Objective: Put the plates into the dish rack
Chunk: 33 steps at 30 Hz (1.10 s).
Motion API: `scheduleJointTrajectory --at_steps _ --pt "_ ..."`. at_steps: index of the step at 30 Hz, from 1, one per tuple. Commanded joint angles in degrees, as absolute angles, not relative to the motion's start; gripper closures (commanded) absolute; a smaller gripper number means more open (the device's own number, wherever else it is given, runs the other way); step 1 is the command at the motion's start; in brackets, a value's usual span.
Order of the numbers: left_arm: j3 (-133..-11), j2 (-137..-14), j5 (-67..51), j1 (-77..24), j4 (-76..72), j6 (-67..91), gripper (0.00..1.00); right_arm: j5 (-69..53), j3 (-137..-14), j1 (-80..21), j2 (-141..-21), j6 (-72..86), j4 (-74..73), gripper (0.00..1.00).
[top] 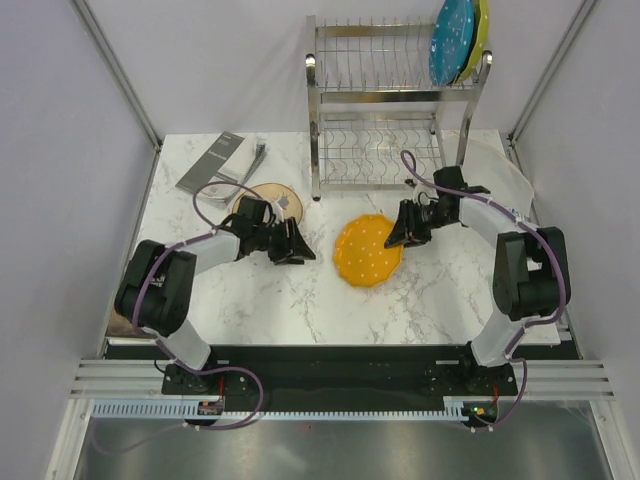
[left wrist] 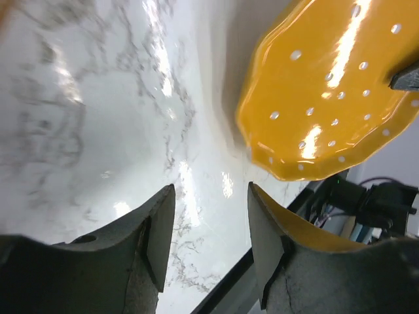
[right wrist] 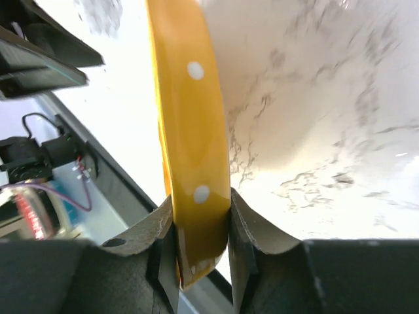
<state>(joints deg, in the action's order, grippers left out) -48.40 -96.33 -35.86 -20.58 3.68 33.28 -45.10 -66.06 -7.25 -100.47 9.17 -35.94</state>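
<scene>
- at the near edge of the marble table [top: 250,300], the two arm bases, side by side, and a brown thing at the left corner.
- further in on the left, the left gripper [top: 300,248] [left wrist: 211,196], low over the marble, fingers [left wrist: 154,229] apart with only bare table between them.
- just right of it and not touching it, the orange plate [top: 367,250] [left wrist: 327,91] [right wrist: 186,131], white-dotted and scalloped, near the middle of the table, tilted with its right edge raised; cannot tell whether the lower edge touches the marble.
- on that raised rim, the right gripper [top: 398,235] [right wrist: 200,196], fingers [right wrist: 252,242] clamped on the plate from both faces, seen edge-on from the right wrist.
- behind the left gripper, the tan plate [top: 272,200], flat on the table, partly hidden by the left arm.
- further back on the left, a grey booklet [top: 218,160] lying flat.
- at the far right, a white sheet [top: 500,170] beside the rack's foot.
- at the back, the dish rack [top: 390,100], upright, two tiers of steel wire.
- in the upper tier, at the right end, the teal plate [top: 450,40] on edge, and the lime green plate [top: 480,30] just behind it, close together.
- lower tier: only wire slots in view.
</scene>
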Motion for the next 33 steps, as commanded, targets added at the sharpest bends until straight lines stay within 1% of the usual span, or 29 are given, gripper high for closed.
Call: scheduleJointTrajectory --at_steps 1,5,8,11,12,13,17,18,20,21,24,26,28,29,31,32,33 --pt "-46.76 -88.87 -33.66 -15.3 4.39 27.86 0.44 -49.13 -71.54 -6.94 -95.54 5.18 -40.08 1.0" --pt "-45.62 -84.73 -34.8 -10.74 6.06 25.85 0.44 -49.13 -74.52 -6.94 -92.65 2.64 -42.79 1.0" --pt "-44.74 -81.92 -34.72 -9.41 6.24 25.4 0.44 -49.48 -79.35 -6.94 -90.45 0.45 -46.4 1.0" --pt "-44.3 -80.07 -34.72 -9.05 5.89 25.31 0.44 -51.06 -87.6 -6.94 -89.48 -5.15 -53.5 1.0" --pt "-44.3 -79.72 -34.72 -8.97 5.63 25.31 0.44 -51.33 -92.76 -6.94 -89.65 -6.49 -55.87 1.0" --pt "-44.21 -79.46 -34.63 -8.88 5.54 25.23 0.44 -52.02 -95.16 -6.86 -89.56 -7.46 -59.81 1.0" --pt "-44.65 -79.19 -35.07 -8.53 5.36 25.31 0.44 -55.1 -105.89 -6.77 -90.17 -6.6 -62.23 1.0" --pt "-44.74 -79.1 -34.98 -8.44 5.36 25.4 0.44 -56.15 -110.87 -6.77 -90.78 -4.16 -62.05 1.0" --pt "-44.82 -79.1 -35.07 -8.26 5.45 25.49 0.44 -58.78 -116.34 -6.59 -92.89 -0.9 -59.43 1.0" --pt "-45.0 -79.19 -35.42 -8.26 5.45 25.49 0.44 -59.93 -121.76 -5.81 -93.51 4.86 -55.76 1.0" --pt "-45.26 -79.72 -36.3 -8.26 5.54 25.66 0.44 -62.49 -132.77 -3.96 -96.93 12.99 -48.81 1.0" --pt "-45.35 -79.89 -36.56 -8.26 5.54 26.36 0.45 -61.09 -137.09 -2.65 -98.96 14.58 -46.77 1.0" --pt "-45.18 -79.89 -36.65 -8.26 5.19 26.89 0.45 -59.51 -140.0 -1.67 -100.36 17.56 -41.68 1.0" --pt "-45.18 -79.81 -36.65 -8.26 5.1 27.07 0.45 -55.85 -141.84 -1.41 -100.89 17.84 -40.27 1.0" --pt "-45.09 -79.72 -36.56 -8.26 5.01 26.89 0.44 -53.62 -145.0 -1.32 -104.04 18.1 -37.45 1.0" --pt "-45.09 -79.72 -36.56 -8.26 5.1 26.81 0.45 -52.22 -149.63 -1.41 -105.45 17.93 -37.09 1.0" --pt "-45.0 -79.72 -36.56 -8.26 5.27 26.72 0.45 -49.6 -151.77 -1.32 -106.86 17.58 -36.92 1.0"
